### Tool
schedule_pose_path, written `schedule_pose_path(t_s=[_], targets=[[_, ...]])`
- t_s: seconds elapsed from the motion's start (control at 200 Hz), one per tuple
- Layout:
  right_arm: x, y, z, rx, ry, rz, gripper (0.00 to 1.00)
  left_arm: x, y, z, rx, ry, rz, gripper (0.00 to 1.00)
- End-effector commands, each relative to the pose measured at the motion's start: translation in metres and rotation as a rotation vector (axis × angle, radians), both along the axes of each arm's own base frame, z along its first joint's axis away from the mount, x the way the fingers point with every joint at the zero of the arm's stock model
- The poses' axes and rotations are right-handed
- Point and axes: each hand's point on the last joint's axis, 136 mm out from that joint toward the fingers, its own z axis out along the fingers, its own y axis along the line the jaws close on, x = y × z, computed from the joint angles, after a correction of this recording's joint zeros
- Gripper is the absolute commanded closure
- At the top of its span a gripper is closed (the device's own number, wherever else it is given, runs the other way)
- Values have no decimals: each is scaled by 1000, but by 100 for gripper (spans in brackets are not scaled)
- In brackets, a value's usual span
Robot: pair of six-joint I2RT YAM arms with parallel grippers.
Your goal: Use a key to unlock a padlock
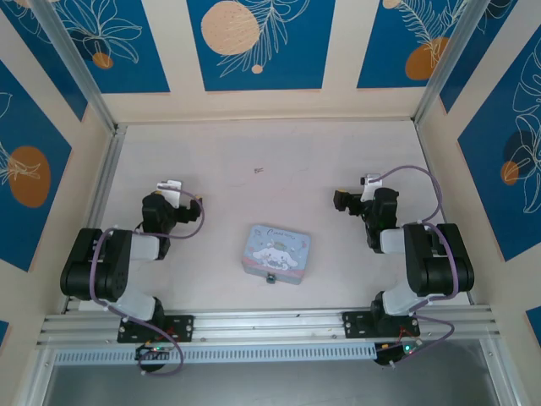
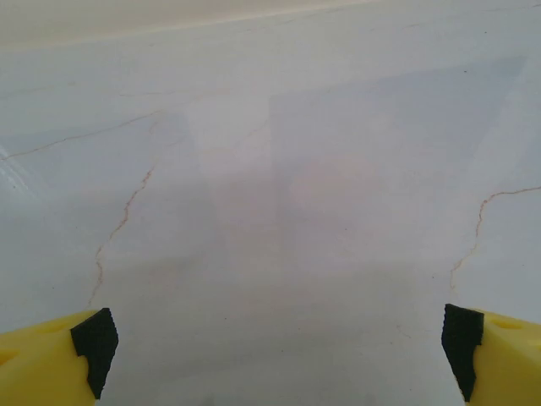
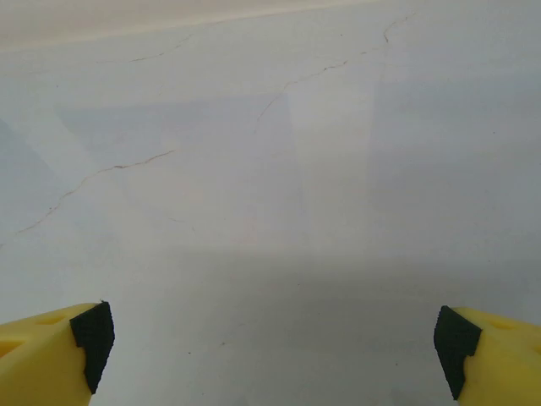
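padlock (image 1: 270, 277): we see a tiny dark lock at the near edge of the tin (image 1: 275, 248), touching it; too small for us to tell its shackle's state.
key (image 1: 259, 170): we see a thin reddish-brown sliver lying flat, well beyond the padlock.

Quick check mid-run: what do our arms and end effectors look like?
The left arm and right arm have black joints, white links and looping lilac cables. The left end effector and right end effector have yellow fingers with black pads.
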Motion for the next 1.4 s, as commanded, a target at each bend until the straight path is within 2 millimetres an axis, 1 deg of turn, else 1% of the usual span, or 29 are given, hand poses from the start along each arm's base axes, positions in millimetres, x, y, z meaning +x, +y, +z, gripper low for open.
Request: schedule_pose_path(t_s=[0.0,0.06,0.495,0.555,0.585,0.62,0.63,0.68,0.69,0.725,0.735,0.76,0.77,0.805,0.81,0.825,0.895,0.945,1.01,1.065,1.145,1.235,1.34,1.395], targets=[[8,1,14,-21,-46,18,1,5,3,7,-4,-17,14,0],[8,1,14,-21,-45,18,1,6,9,7,-1,-10,44,0],[7,0,14,-2,-42,26,1,7,8,7,-4,-7,42,0],[7,-2,23,-2,-63,9,1,7,7,8,-3,-6,37,0],[6,-4,26,-11,-37,-7,1,8,6,10,1,12,32,0],[8,-8,40,-3,-5,-35,1,11,6,16,3,43,33,0],[7,-8,41,1,15,-40,1,12,6,17,4,61,34,0],[8,-8,52,41,67,-57,1,16,8,24,0,131,49,0],[9,-9,57,57,69,-71,1,16,8,23,-4,153,53,0],[9,-14,61,129,124,-132,1,18,7,29,-28,203,63,0],[7,-15,58,147,147,-150,1,19,6,31,-35,214,65,0],[9,-22,62,226,186,-233,1,20,5,34,-61,247,72,0],[5,-26,57,260,225,-275,1,19,4,34,-74,268,76,0],[1,-34,53,351,312,-367,1,19,3,36,-118,324,99,0],[-2,-33,49,377,348,-379,1,19,2,37,-124,332,101,0],[-2,-31,51,412,375,-371,1,20,1,40,-145,349,111,0],[-5,-9,51,529,479,-268,0,15,-8,42,-257,458,137,0],[-13,7,51,589,536,-216,4,9,-19,44,-346,516,146,0],[-29,30,50,644,608,-155,9,-4,-35,47,-447,563,135,0],[-49,49,47,662,673,-111,12,-17,-54,51,-510,592,95,0],[-79,72,40,654,757,-70,15,-40,-77,56,-541,620,45,0],[-112,93,30,618,837,-35,17,-67,-105,60,-522,653,-19,0],[-143,109,21,579,902,-6,19,-96,-136,60,-495,687,-94,0],[-157,116,18,572,923,13,20,-108,-148,58,-504,696,-120,0]])
